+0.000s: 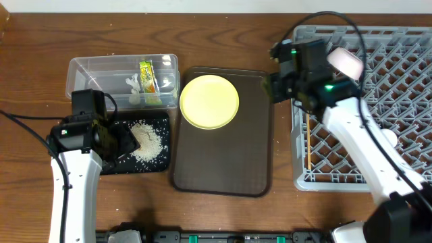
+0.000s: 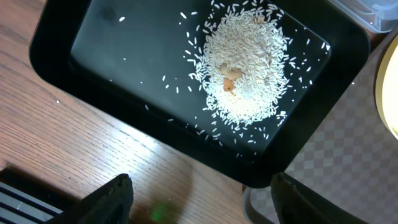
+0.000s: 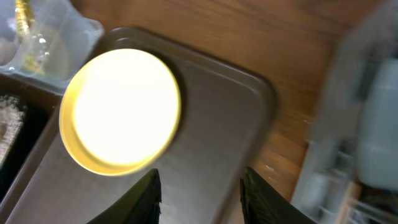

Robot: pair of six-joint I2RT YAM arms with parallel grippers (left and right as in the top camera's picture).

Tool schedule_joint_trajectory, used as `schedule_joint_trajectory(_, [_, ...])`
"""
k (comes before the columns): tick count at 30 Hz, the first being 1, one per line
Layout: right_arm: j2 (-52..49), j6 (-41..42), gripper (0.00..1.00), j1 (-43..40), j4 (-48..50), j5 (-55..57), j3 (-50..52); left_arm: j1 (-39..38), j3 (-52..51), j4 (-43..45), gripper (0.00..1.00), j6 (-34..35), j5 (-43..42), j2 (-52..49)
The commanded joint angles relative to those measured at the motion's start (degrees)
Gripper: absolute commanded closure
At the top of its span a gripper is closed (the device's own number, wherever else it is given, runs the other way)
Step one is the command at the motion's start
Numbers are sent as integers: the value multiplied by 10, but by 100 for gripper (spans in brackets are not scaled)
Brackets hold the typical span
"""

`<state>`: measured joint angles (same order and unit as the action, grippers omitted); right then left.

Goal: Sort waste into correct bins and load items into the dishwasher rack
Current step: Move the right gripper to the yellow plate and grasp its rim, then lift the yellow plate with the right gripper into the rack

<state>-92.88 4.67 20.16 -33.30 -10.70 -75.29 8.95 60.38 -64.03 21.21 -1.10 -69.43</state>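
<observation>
Table (image 1: 223,216): wood, visible grain, slight sheen.
Black tray (image 2: 112,56): smooth glossy plastic.
Rice (image 2: 249,68): matt white grains.
Clear tub (image 1: 88,71): transparent plastic, glossy.
Yellow plate (image 1: 209,101): smooth, glossy.
Serving tray (image 1: 250,155): dark brown, matt, fine checkered texture.
Rack (image 1: 398,74): grey plastic grid, matt.

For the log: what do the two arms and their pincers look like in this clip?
Left arm: white tubular link, black wrist housing, thin black cable at its side. Right arm: same white and black build, green indicator lights, black cable looping overhead. Left pincer and right pincer each have two dark fingers.
</observation>
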Motion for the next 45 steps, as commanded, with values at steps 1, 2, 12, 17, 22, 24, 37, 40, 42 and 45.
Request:
schedule_joint_trajectory(1, [-52, 45, 59, 32, 16, 6, -5, 2, -2, 0, 26, 5, 3, 5])
schedule_joint_trajectory(2, [-62, 52, 58, 38, 23, 6, -5, 2, -2, 0, 26, 5, 3, 5])
schedule_joint_trajectory(12, [-189, 144, 58, 90, 84, 53, -5, 2, -2, 0, 26, 5, 3, 5])
schedule_joint_trajectory(17, [-228, 172, 59, 101, 92, 54, -5, 2, -2, 0, 26, 5, 3, 5])
schedule_joint_trajectory(22, [-248, 176, 69, 103, 84, 54, -5, 2, -2, 0, 26, 5, 3, 5])
schedule_joint_trajectory(24, [-248, 176, 82, 103, 78, 54, -6, 2, -2, 0, 26, 5, 3, 5])
schedule_joint_trajectory(37, [-128, 134, 99, 61, 5, 121, -6, 2, -2, 0, 26, 5, 3, 5])
schedule_joint_trajectory(40, [-65, 107, 99, 44, -22, 146, -6, 2, -2, 0, 26, 5, 3, 5])
schedule_joint_trajectory(42, [-20, 85, 99, 28, -40, 161, -6, 2, -2, 0, 26, 5, 3, 5])
schedule_joint_trajectory(45, [41, 53, 99, 2, -67, 183, -6, 2, -2, 0, 26, 5, 3, 5])
